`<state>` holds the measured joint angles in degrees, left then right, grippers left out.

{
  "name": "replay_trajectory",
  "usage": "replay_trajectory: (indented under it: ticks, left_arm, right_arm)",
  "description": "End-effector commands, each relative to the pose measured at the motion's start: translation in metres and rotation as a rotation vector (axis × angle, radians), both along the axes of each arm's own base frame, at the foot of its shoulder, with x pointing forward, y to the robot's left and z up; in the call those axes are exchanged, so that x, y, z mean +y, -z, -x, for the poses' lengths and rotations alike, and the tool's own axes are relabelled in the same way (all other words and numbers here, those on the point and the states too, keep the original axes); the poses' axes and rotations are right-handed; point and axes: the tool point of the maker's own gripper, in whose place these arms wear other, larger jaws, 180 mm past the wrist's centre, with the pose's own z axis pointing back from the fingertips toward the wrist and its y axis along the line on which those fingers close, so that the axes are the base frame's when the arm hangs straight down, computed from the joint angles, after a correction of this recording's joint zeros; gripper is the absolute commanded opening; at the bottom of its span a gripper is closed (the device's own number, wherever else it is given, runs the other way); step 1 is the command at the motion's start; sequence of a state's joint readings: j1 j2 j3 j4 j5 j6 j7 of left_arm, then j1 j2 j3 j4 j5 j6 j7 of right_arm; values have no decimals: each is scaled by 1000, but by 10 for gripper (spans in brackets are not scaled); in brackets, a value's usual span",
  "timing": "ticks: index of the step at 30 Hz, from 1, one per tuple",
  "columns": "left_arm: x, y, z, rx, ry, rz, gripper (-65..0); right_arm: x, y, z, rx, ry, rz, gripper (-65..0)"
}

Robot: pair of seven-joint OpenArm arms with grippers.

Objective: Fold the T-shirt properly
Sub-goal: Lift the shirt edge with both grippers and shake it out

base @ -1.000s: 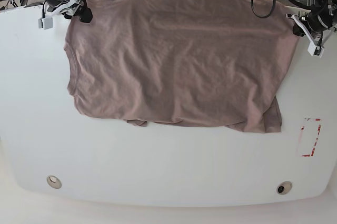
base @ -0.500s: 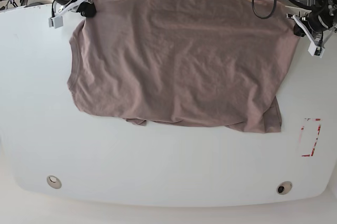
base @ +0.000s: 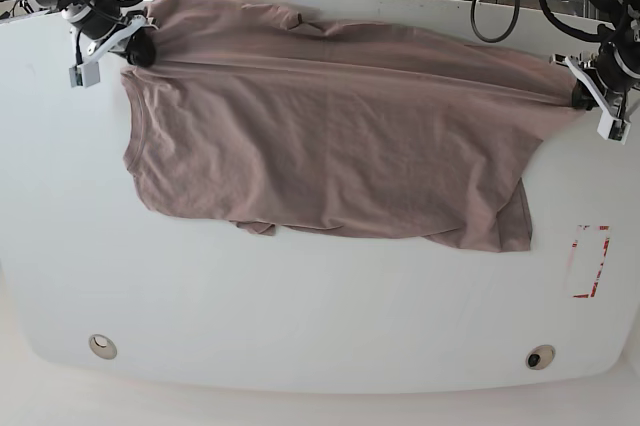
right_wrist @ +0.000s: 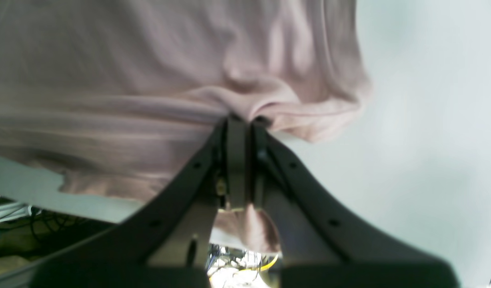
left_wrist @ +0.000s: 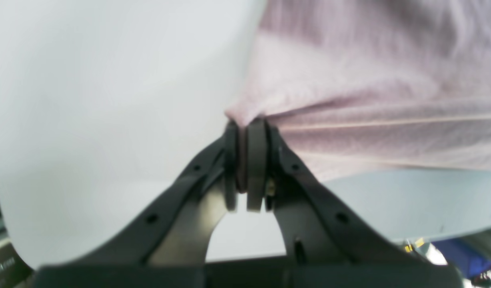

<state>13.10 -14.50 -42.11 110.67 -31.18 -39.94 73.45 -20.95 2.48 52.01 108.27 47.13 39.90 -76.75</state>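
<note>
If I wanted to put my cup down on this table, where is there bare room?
The widest free patch of the white table lies between the dusty mauve-pink cotton T-shirt and the near edge. A narrower strip runs left of the shirt. The far edge is crowded: the left gripper and right gripper pinch the cloth there.

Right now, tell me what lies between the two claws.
In the base view, only the T-shirt spans from the right claw to the left claw, its cloth pulled into a taut ridge.
</note>
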Motion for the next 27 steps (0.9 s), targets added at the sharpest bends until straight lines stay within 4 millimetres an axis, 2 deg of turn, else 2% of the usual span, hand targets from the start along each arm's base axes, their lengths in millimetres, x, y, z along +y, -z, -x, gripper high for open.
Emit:
replay_trajectory:
  ticks: [1, 7, 10, 16, 18, 22, 27]
  left_arm:
    - [2, -29, -19, -87, 19, -45, -644]
    - [9, -73, -62, -197, -11, -70, -644]
    - [8, -106, -89, -308, -9, -71, -644]
    - [-17, -181, -143, -519, 76, -83, -644]
    - [-23, -200, -153, -567, 96, -88, -644]
    - [-38, -248, -176, -680, 145, -92, -644]
    - [-41, -303, -187, -808, 154, -97, -644]
  right_arm:
    - [-7, -36, -41, -155, -21, 53, -650]
    - [-22, -81, -98, -323, -46, 114, -650]
    - [-13, -104, -128, -397, -112, 138, -650]
    - [-8, -149, -179, -506, -205, 221, -650]
    - [-8, -160, -192, -525, -226, 247, -650]
    - [-9, -195, -229, -581, -272, 301, -650]
    - [-22, -245, -264, -638, -308, 369, -650]
